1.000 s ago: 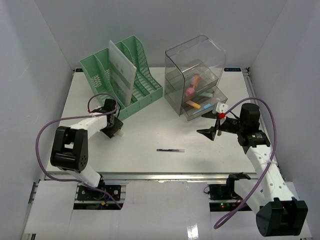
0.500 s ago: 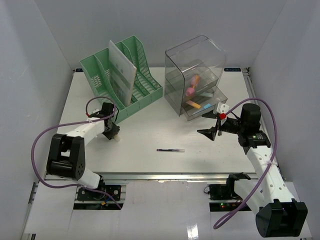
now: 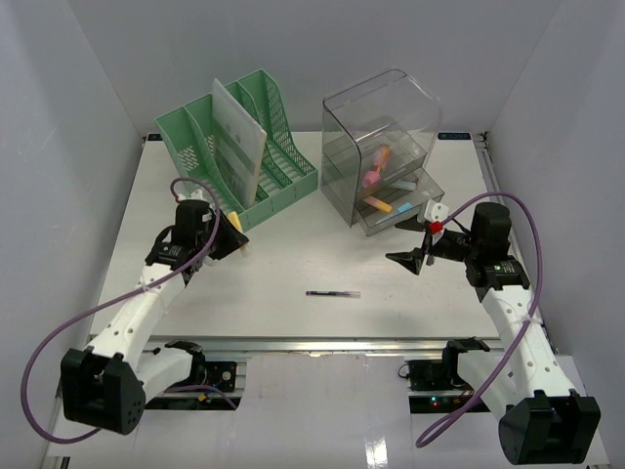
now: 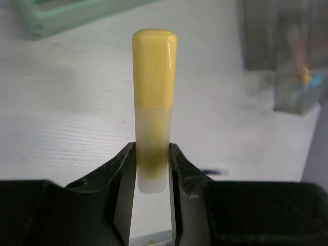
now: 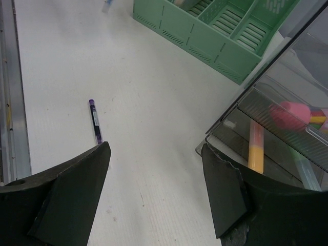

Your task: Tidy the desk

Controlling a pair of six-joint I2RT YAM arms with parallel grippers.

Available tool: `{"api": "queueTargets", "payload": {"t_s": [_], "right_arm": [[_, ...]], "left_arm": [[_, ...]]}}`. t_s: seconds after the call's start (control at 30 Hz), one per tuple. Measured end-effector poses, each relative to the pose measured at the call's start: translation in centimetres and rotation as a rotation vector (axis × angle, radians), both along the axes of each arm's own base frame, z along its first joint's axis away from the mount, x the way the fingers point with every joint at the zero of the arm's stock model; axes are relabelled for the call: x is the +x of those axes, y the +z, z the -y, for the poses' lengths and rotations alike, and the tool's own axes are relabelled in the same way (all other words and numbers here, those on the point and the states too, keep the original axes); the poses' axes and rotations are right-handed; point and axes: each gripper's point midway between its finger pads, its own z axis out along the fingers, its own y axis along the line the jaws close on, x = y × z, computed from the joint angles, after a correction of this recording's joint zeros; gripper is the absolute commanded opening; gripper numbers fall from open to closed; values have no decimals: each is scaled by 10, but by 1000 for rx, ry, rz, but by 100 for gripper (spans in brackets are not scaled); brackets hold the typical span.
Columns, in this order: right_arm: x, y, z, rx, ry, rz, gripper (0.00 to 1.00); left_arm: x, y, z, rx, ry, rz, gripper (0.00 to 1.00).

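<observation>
Desk [image 3: 293,269]: a white top that spans the whole width under both arms. Its silver rail [image 3: 312,343] runs along the near edge.

Left: my left pincer [image 4: 152,159] is pinching a marker [image 4: 155,72]. The jaws press on either side of the marker's pale lower barrel, and its yellow cap points away from the wrist. From above, this pincer sits over the left part of the desk, just near of the green file rack's near corner.

Left of centre, far: the green file rack [image 3: 283,161] stands at an angle on the desk. A translucent sheet [image 3: 237,147] stands upright in one of its slots.

Centre, near: a dark pen [image 3: 332,293] lies flat on the desk and runs left to right. It is between the two arms and well apart from both pincers.

Right of centre, far: the clear drawer box [image 3: 386,107] stands beside the rack with a gap between them. Its lower drawer is pulled out toward the near side and holds an orange-yellow marker [image 5: 255,147] and a blue one [image 5: 307,171]. A pink item [image 5: 289,114] lies in the drawer above.

Right: my right pincer [image 5: 155,148] is spread wide with only bare desk between the fingers. It hangs just near of the pulled-out drawer and points left, with one finger close to the drawer's front corner. I cannot tell whether they touch.
</observation>
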Motion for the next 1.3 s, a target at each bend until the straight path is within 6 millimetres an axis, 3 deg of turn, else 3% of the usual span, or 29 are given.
{"api": "queueTargets", "payload": {"t_s": [0.1,0.27,0.4,0.53,0.7,0.93,1.17,1.3], "right_arm": [[4,0,5,-4,-25,1,77],[16,-2,21,-16,-113,-1,76],[26,-1,39,-20,-200,-4,75],[29,3,49,-17,-245,9,75],[30,6,55,-14,-268,15,75],[26,10,53,-3,-252,23,74],[22,12,50,7,-236,25,74],[21,13,50,9,-232,28,74]], "left_arm": [[-21,17,54,-61,-267,78,0],[-60,25,140,-53,-656,153,0],[-72,32,203,17,-887,239,0],[-52,45,262,89,-1005,360,0],[-3,55,314,178,-1033,477,0],[61,47,355,302,-963,559,2],[101,26,368,421,-899,583,10],[118,8,368,480,-866,574,24]]}}
